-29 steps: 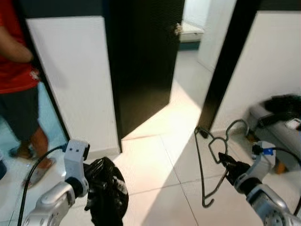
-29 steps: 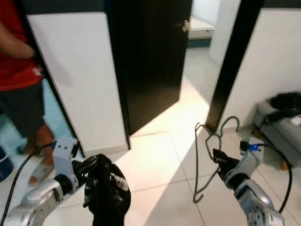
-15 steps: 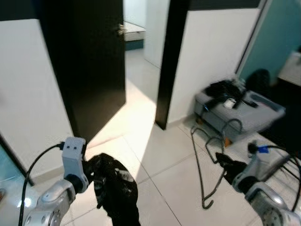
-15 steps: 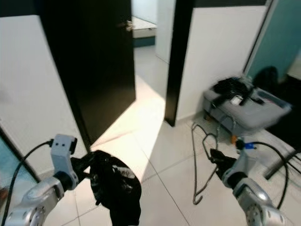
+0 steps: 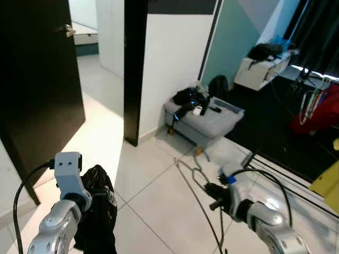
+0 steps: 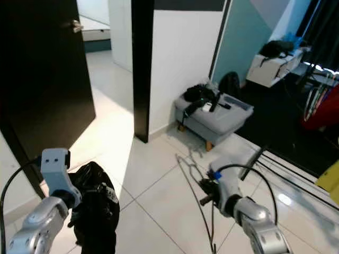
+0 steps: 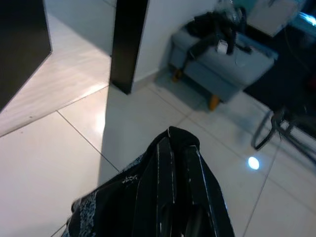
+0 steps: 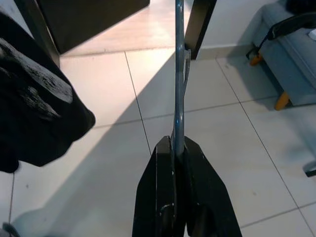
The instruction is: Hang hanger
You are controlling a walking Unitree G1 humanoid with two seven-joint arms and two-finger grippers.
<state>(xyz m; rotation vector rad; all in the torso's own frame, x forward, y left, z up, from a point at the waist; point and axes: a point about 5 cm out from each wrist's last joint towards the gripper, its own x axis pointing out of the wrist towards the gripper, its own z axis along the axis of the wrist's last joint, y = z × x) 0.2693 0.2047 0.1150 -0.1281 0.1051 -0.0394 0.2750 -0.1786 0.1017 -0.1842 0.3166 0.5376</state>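
A: Status check, carrying step. Right tool [image 8: 178, 148] is pinched shut on the wire hanger [image 5: 197, 182], fingers [image 8: 163, 192] flat against the wire. Hanger hangs low over the tiled floor [image 5: 153, 185], in front of the grey ottoman [image 5: 204, 119].

B: Left tool [image 7: 175, 148]?

A: Clamped shut inside a bundle of black cloth [image 5: 95, 211], held well away from the ottoman, toward the dark door [image 5: 37, 79].

B: Where does the hanger go?

A: My guess: the clothes [image 5: 318, 106] hanging beyond the ottoman suggest a rail there, though I cannot make out the rail itself.

B: Advice?

A: Keep the pinch firm, since thin wire can swivel. Raise the hook clear of the ottoman and the cable [image 5: 265, 180] while walking; keep the cloth apart from the wire.
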